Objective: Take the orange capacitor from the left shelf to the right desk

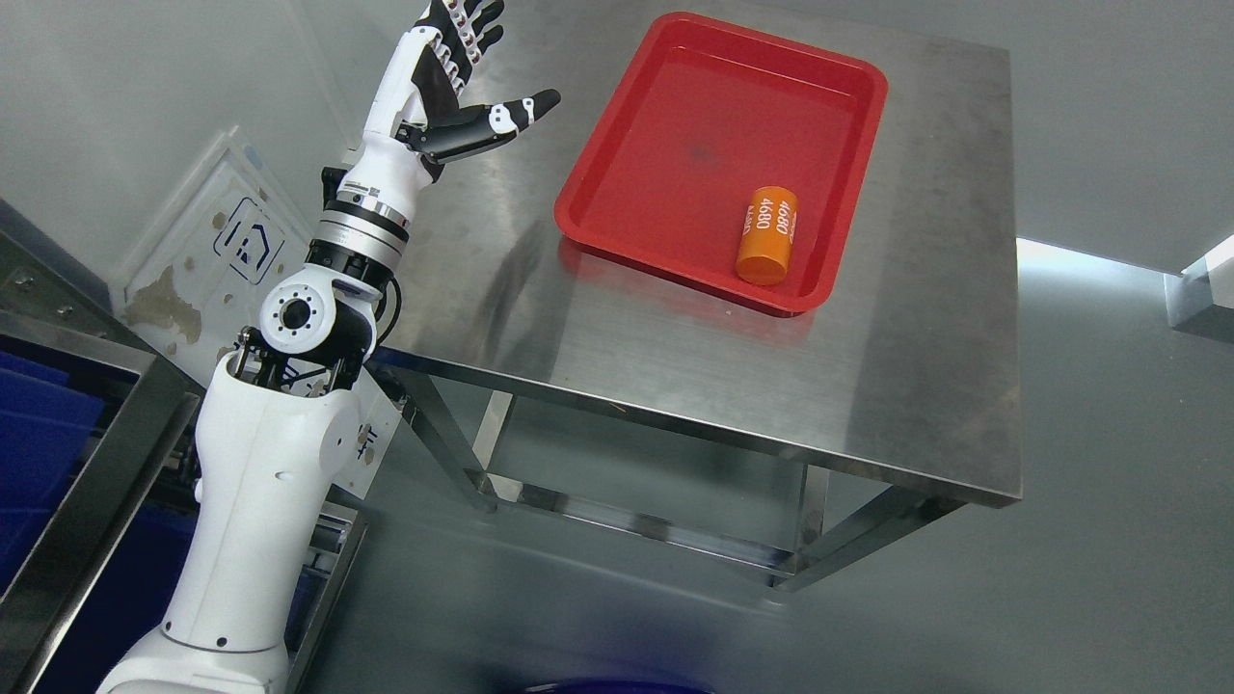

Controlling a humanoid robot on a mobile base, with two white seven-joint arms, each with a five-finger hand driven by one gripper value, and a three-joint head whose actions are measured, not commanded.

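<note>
Left robot hand (453, 72) is empty, fingers spread wide, thumb out, raised over the far-left corner of the worktop (675, 366). Right arm isn't in view.

Orange capacitor (768, 235) lies on its side in the red tray (617, 207), down at about 5 o'clock in it, close to the near rim. Hand is well clear of it, off at 10 o'clock from the tray.

Risks as I see them:
- it's a cylinder on its side, so any bump to the tray or worktop could roll it
- the arm swinging back low could clip the tray's left rim and shove it
- tray sits near the worktop's far edge

Print on the capacitor: white "4680" reads fine; the second line beside it is too small to make out.
</note>
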